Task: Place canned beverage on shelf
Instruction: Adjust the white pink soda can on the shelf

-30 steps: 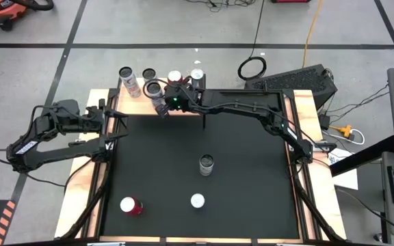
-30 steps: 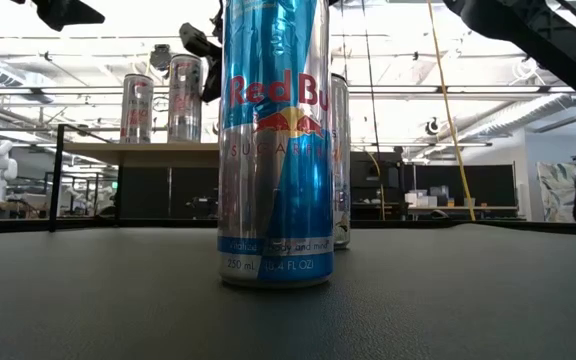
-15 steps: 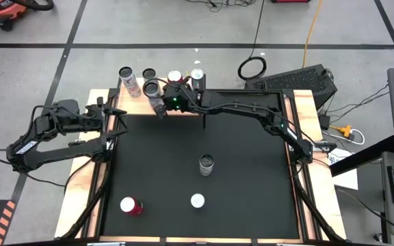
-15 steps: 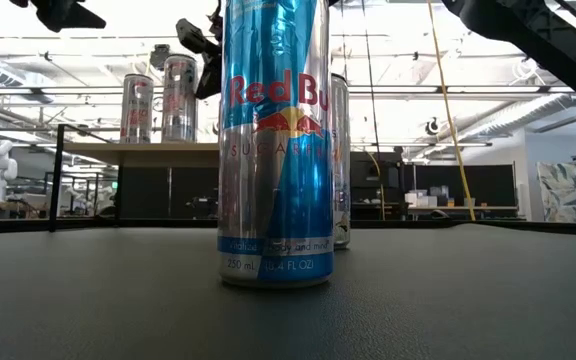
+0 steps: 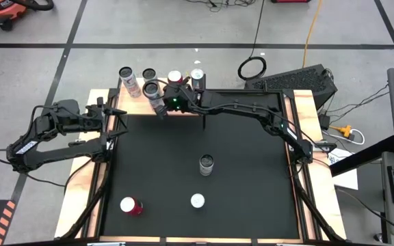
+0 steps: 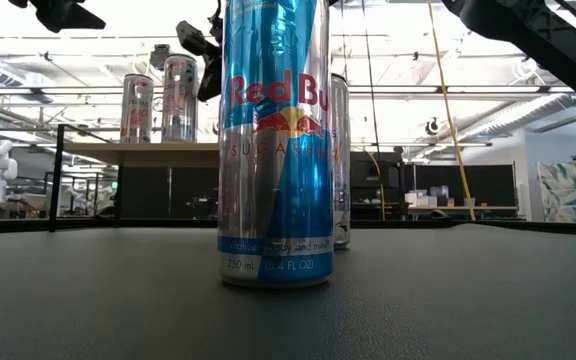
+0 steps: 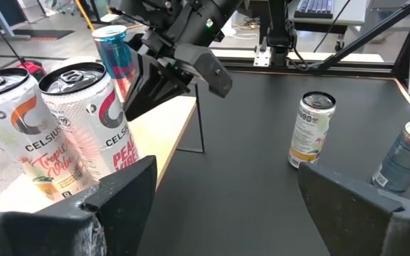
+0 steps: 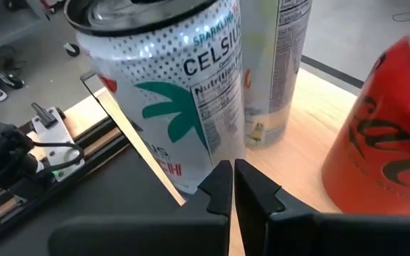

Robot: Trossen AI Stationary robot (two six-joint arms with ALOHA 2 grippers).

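The high view looks straight down on the whole counter (image 5: pixel 183 164). The low view sits at counter height, very near a blue Red Bull can (image 6: pixel 274 140), facing the shelf (image 6: pixel 143 148) and room beyond. The left wrist view looks across the shelf (image 7: pixel 169 124) toward the right hand (image 7: pixel 155 89). The right wrist view is close against a Celsius can (image 8: pixel 162 85); both wrist views share the shelf.

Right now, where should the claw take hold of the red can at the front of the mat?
Grip the red can across its round side wall, about mid-height, coming in level from the left arm's side. It stands upright and alone on the mat, sides free, and the open left claw is nearest.
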